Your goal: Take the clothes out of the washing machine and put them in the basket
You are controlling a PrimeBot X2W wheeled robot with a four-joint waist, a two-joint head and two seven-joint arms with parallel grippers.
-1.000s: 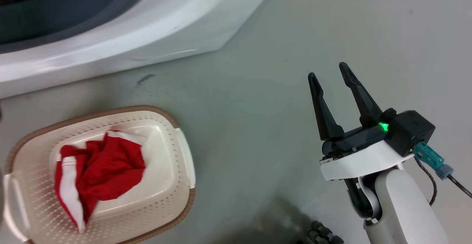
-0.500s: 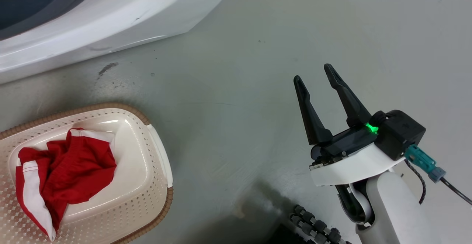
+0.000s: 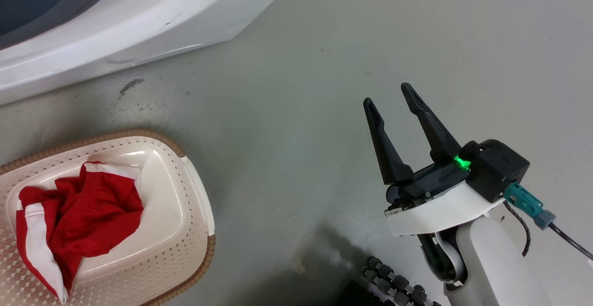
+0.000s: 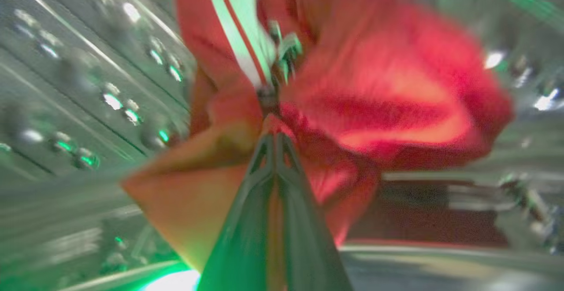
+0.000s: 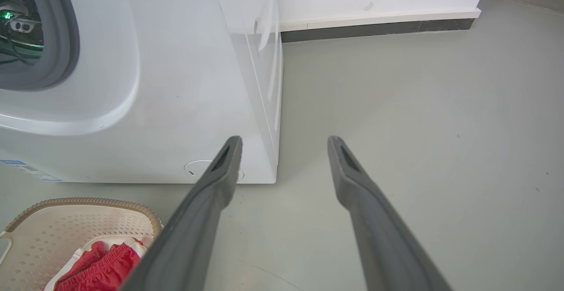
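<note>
A red garment with white trim [image 3: 78,218] lies in the cream basket [image 3: 185,232] at the lower left of the head view; the same garment [image 5: 99,269] and basket [image 5: 57,220] show in the right wrist view. The white washing machine [image 3: 139,23] stands at the upper left, its grey door seal [image 5: 66,40] in the right wrist view. Inside the steel drum [image 4: 66,88], my left gripper [image 4: 274,139] is shut on another red garment with a white stripe [image 4: 374,88]. My right gripper [image 3: 388,96] hangs open over bare floor, holding nothing.
Grey floor [image 3: 301,111] spreads right of the machine and basket. A dark ribbed cable [image 3: 394,287] lies at the bottom edge near my right arm. A white wall with a dark skirting strip [image 5: 374,27] runs behind the machine.
The head camera has swung, so basket and machine slid left in the picture. The right gripper stays open in nearly the same pose.
</note>
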